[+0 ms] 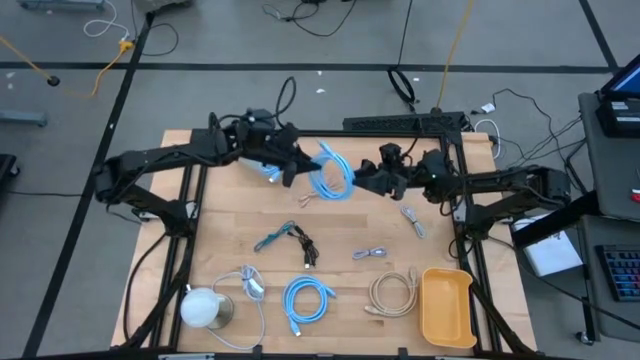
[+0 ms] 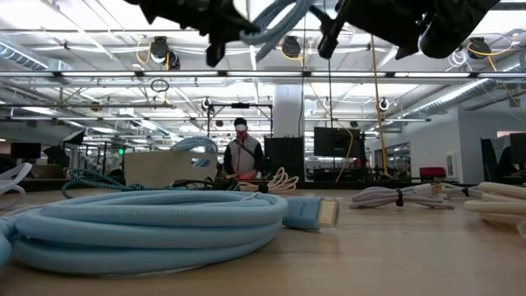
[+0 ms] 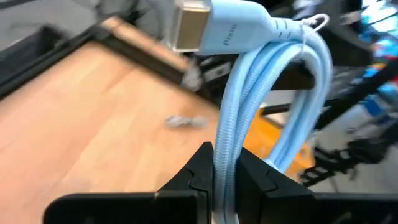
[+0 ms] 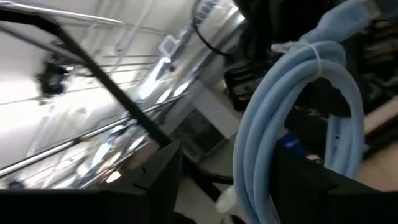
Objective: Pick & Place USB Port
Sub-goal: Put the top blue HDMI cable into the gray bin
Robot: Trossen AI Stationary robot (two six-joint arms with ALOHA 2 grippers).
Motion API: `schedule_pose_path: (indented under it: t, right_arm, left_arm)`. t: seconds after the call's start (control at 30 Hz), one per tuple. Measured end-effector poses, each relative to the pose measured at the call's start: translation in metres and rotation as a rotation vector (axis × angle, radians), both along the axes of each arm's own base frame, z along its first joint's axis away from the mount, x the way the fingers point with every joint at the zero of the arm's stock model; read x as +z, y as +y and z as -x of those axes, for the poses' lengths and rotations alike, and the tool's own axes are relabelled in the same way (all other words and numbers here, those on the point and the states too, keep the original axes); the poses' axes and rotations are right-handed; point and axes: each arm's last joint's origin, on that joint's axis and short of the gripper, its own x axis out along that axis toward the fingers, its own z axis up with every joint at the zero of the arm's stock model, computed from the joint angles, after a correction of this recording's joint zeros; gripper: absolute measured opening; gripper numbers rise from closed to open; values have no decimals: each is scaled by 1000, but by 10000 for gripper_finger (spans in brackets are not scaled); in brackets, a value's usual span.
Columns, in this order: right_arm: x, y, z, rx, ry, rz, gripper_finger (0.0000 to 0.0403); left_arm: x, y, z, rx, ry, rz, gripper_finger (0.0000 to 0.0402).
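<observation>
Handover in mid-air above the far middle of the wooden table. The light-blue coiled USB cable hangs between the two arms, well clear of the tabletop. The left gripper is clamped on several strands of the coil; the left wrist view shows the strands pinched between its fingers, with the gold-tipped USB plug at the coil's free end. The right gripper sits just beside the coil's opposite side, jaws spread wide; in the right wrist view the coil's long axis runs between its fingers, apparently untouched. The yellow bin, nearer the right arm, appears in the high view and the left wrist view. The low and high views show a second blue cable resting on the table.
</observation>
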Motion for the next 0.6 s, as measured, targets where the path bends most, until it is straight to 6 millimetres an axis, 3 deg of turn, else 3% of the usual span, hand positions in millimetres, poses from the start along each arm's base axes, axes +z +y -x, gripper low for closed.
schedule_pose_path:
  t: [0.2, 0.33, 0.6]
  right_arm:
    - [6, -2, -2, -74, 40, 20, 228]
    - [25, -1, -2, -119, -28, 90, 245]
    - [22, -12, -5, -194, 55, 91, 260]
  left_arm:
    - [-11, 9, 11, 115, 145, -4, 31]
    - [-21, 12, 15, 191, 236, -22, 20]
    - [-17, 12, 23, 236, 261, -49, 13]
